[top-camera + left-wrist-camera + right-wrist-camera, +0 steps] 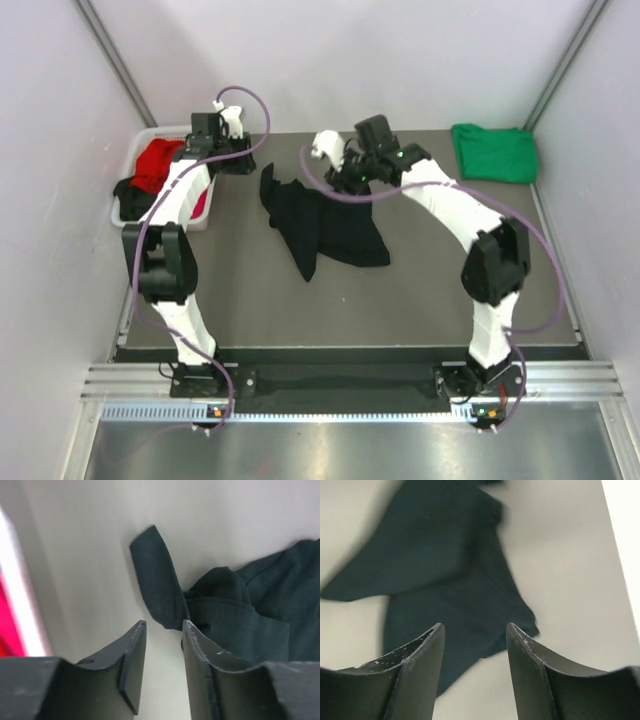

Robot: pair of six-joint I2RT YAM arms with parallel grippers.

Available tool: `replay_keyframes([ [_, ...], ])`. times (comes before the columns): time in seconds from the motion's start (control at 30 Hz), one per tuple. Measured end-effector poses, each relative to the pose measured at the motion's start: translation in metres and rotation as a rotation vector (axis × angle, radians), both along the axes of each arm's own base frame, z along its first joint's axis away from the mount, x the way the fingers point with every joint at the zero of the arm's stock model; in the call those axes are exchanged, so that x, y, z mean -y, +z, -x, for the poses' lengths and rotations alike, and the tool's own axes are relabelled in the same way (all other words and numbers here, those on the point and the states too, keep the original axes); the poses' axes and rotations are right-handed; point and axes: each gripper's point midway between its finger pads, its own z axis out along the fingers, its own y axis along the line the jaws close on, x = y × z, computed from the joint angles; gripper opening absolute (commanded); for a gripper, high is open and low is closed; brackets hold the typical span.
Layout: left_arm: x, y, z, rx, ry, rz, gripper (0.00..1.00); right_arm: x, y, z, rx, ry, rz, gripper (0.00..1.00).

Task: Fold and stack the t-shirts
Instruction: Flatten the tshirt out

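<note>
Grey bench (250, 300) is sitting between pale walls, and the overhead view is giving us the whole layout. Over at ten o'clock the white basket (140, 222) is hugging the left wall, and it is holding a red t-shirt (158, 160) bunched at its far end, with a dark garment (130, 190) spilling over the near left rim; more red is showing against its right wall. Out at two o'clock a green t-shirt (495, 152) is lying folded on its own, well apart from everything else. Dead centre, leaning toward twelve, the large black t-shirt (330, 225) is lying rumpled on the bench, one sleeve trailing out toward eleven o'clock.

The left claw (164, 625) is hanging open just beside the basket, nothing between its jaws, that loose sleeve lying just past its fingertips. The right claw (475, 626) is hovering above the far side of the black t-shirt, jaws standing apart and gripping nothing, dark cloth spreading beneath it.
</note>
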Motion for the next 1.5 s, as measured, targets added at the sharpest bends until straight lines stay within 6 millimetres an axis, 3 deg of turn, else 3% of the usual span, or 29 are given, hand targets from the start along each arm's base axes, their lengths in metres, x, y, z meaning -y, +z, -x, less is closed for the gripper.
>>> replay_keyframes([
  [0.07, 0.005, -0.014, -0.005, -0.034, -0.020, 0.013, 0.46, 0.018, -0.021, -0.035, -0.058, -0.095, -0.007, 0.54],
  [0.17, 0.018, -0.029, -0.006, -0.075, -0.066, 0.041, 0.53, 0.044, -0.063, -0.063, -0.149, -0.194, 0.015, 0.56],
  [0.27, 0.041, -0.034, -0.002, -0.097, -0.133, 0.072, 0.59, 0.054, -0.103, -0.060, -0.248, -0.220, 0.064, 0.57],
  [0.37, 0.074, -0.032, 0.002, -0.095, -0.219, 0.094, 0.61, 0.052, -0.128, -0.049, -0.321, -0.210, 0.094, 0.58],
  [0.53, 0.132, -0.040, 0.011, -0.102, -0.352, 0.083, 0.61, 0.049, -0.139, -0.041, -0.367, -0.201, 0.101, 0.59],
  [0.63, 0.148, -0.056, 0.014, -0.126, -0.382, 0.049, 0.59, 0.049, -0.140, -0.040, -0.373, -0.203, 0.099, 0.60],
  [0.77, 0.142, -0.085, 0.012, -0.188, -0.353, -0.015, 0.44, 0.050, -0.145, -0.040, -0.389, -0.210, 0.099, 0.57],
  [0.9, 0.128, -0.099, 0.011, -0.220, -0.322, -0.063, 0.37, 0.049, -0.159, -0.038, -0.435, -0.201, 0.094, 0.50],
  [0.93, 0.126, -0.099, 0.011, -0.223, -0.317, -0.069, 0.30, 0.049, -0.163, -0.036, -0.449, -0.197, 0.095, 0.43],
  [0.97, 0.124, -0.100, 0.011, -0.221, -0.314, -0.077, 0.00, 0.049, -0.166, -0.034, -0.461, -0.191, 0.094, 0.33],
  [1.0, 0.123, -0.100, 0.011, -0.221, -0.313, -0.080, 0.00, 0.050, -0.167, -0.033, -0.473, -0.187, 0.094, 0.14],
  [1.1, 0.121, -0.101, 0.011, -0.220, -0.323, -0.096, 0.00, 0.051, -0.167, -0.030, -0.492, -0.180, 0.085, 0.00],
  [1.3, 0.120, -0.088, 0.010, -0.185, -0.334, -0.111, 0.00, 0.056, -0.153, -0.040, -0.478, -0.195, 0.058, 0.00],
  [1.4, 0.118, -0.061, 0.002, -0.122, -0.329, -0.126, 0.00, 0.066, -0.125, -0.054, -0.421, -0.220, 0.027, 0.00],
  [1.5, 0.118, -0.014, -0.013, -0.006, -0.318, -0.130, 0.00, 0.082, -0.063, -0.071, -0.288, -0.245, -0.027, 0.00],
])
